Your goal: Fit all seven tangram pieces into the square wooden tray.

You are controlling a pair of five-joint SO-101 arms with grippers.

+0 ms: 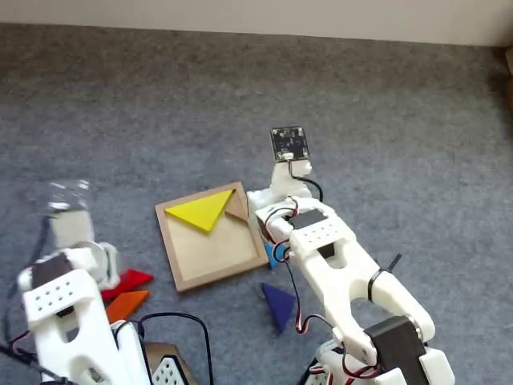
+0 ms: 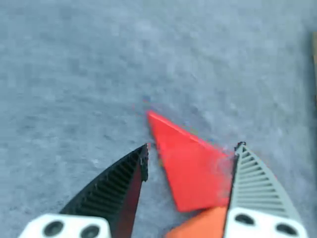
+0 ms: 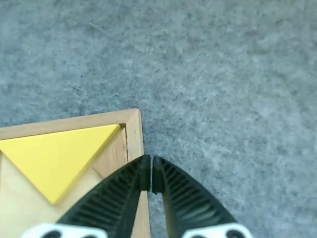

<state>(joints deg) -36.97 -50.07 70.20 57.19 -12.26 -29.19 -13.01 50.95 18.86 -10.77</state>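
Left gripper [image 2: 192,148] wide apart, straddling the red piece [image 2: 190,171] on the carpet [image 2: 74,74]; orange piece [image 2: 203,225] just beside the red one. Right gripper [image 3: 151,161] closed, nothing between the fingers, over the tray [image 3: 132,130] corner rim. Yellow triangle [image 3: 54,153] lies in the tray. Brownish piece [image 1: 237,208] next to it, possibly also inside. Dark blue triangle [image 1: 279,303] on carpet near the tray.

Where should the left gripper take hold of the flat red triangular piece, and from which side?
Grip the flat red triangular piece across its two slanted edges near the middle, coming straight down. It lies flat on the grey carpet, so only its thin edges offer hold. The open left gripper hangs over it; avoid the orange piece beside it.
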